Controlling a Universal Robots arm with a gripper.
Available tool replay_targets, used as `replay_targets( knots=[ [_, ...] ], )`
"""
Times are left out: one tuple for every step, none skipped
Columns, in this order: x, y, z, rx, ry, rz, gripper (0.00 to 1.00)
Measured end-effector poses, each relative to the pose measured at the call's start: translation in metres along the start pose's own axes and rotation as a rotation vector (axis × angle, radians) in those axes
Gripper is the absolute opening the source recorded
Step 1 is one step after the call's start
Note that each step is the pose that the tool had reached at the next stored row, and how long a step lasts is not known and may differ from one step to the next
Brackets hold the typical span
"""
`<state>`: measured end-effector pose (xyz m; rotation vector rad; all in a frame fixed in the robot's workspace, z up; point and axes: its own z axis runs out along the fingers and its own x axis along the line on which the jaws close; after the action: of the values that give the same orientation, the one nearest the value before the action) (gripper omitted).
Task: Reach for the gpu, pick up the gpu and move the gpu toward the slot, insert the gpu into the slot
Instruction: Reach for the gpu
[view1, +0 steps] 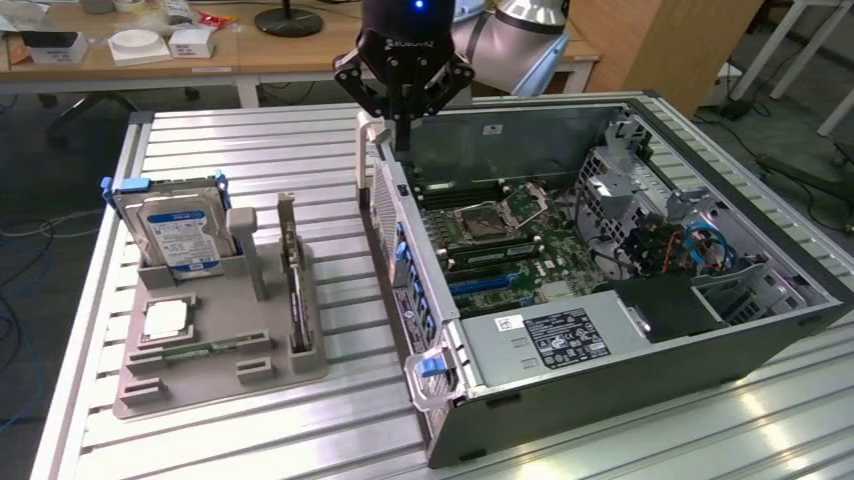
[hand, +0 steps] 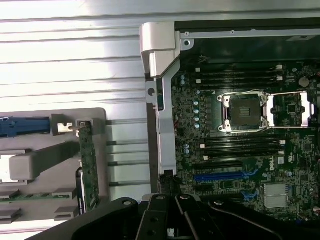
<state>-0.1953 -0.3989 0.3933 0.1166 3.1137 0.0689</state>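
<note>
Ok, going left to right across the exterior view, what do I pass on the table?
Hard drive → gpu, standing on edge in the grey holder → motherboard inside the open computer case → blue cables.

The table (view1: 267, 150) is ribbed bare metal, shiny under the light. The holder tray (view1: 274, 372) is matt grey plastic, and the gpu (hand: 89, 160) in it shows green circuit board. The hard drive (view1: 180, 225) carries a paper label and a blue plastic frame. The computer case (view1: 641, 410) is dull grey metal, and the slot (hand: 225, 176) is blue plastic. The gripper (view1: 399, 140) is black and slightly glossy.
</note>
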Motion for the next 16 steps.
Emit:
replay_targets(
  knots=[
    [0.001, -0.0001, 0.0, 0.0, 0.0, 0.0, 0.1],
    [0.002, -0.0001, 0.0, 0.0, 0.0, 0.0, 0.1],
    [0.002, -0.0002, 0.0, -0.0001, -0.0001, 0.0, 0.1],
    [0.003, -0.0002, -0.0001, 0.0, 0.0, 0.0, 0.1],
    [0.004, -0.0003, -0.0001, 0.0, 0.0, 0.0, 0.1],
    [0.005, -0.0003, -0.0001, 0.0, 0.0, 0.0, 0.1],
    [0.006, -0.0004, -0.0001, 0.0, 0.0, 0.0, 0.1],
    [0.006, -0.0005, -0.0002, 0.0001, 0.0001, 0.0, 0.1],
    [0.007, -0.0005, -0.0002, 0.0001, 0.0, 0.0, 0.1],
    [0.008, -0.0006, -0.0002, 0.0, 0.0, 0.0, 0.1],
    [0.009, -0.0007, -0.0002, 0.0, 0.0, 0.0, 0.1],
    [0.01, -0.0007, -0.0002, 0.0, 0.0, 0.0, 0.1],
    [0.011, -0.0008, -0.0003, 0.0, 0.0, 0.0, 0.1],
    [0.012, -0.0009, -0.0003, 0.0, 0.0, 0.0, 0.1],
    [0.013, -0.0009, -0.0003, 0.0, 0.0, 0.0, 0.1],
    [0.013, -0.001, -0.0004, 0.0, 0.0, 0.0, 0.1]
  ],
)
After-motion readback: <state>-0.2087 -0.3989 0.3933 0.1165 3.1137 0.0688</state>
